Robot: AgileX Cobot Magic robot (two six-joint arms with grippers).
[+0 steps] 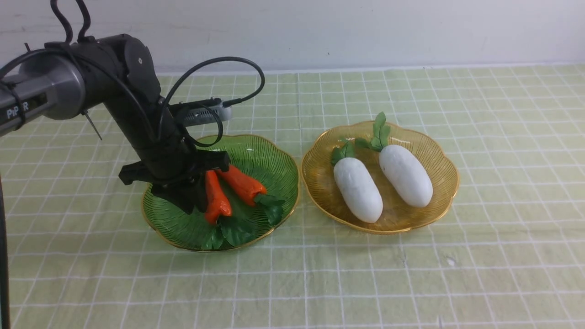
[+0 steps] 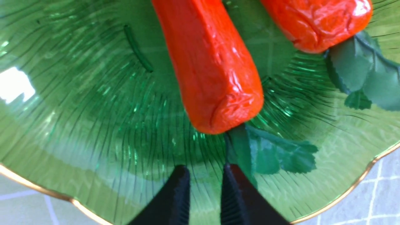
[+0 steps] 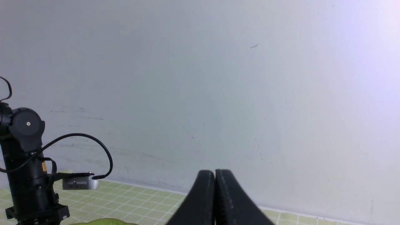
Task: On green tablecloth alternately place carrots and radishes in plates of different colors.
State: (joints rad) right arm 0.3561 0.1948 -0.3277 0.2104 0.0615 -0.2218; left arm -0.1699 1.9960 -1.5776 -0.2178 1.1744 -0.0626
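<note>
Two orange carrots [image 1: 216, 196] [image 1: 242, 183] lie side by side in the green plate [image 1: 274, 155], leaves toward the front rim. Two white radishes [image 1: 358, 189] [image 1: 406, 175] lie in the amber plate [image 1: 434, 155] to its right, both plates on the green tablecloth [image 1: 411, 274]. My left gripper [image 1: 191, 203] hangs low over the green plate, just left of the nearer carrot. In the left wrist view its fingers [image 2: 204, 171] stand a narrow gap apart, empty, short of the carrot's [image 2: 212, 72] leafy end. My right gripper [image 3: 215, 172] is shut on nothing, raised and facing the wall.
A pale wall runs along the back edge of the cloth [image 1: 320, 41]. The left arm [image 1: 137, 119] and its looping cable [image 1: 237, 64] reach over the green plate from the left. The right arm does not show in the front view.
</note>
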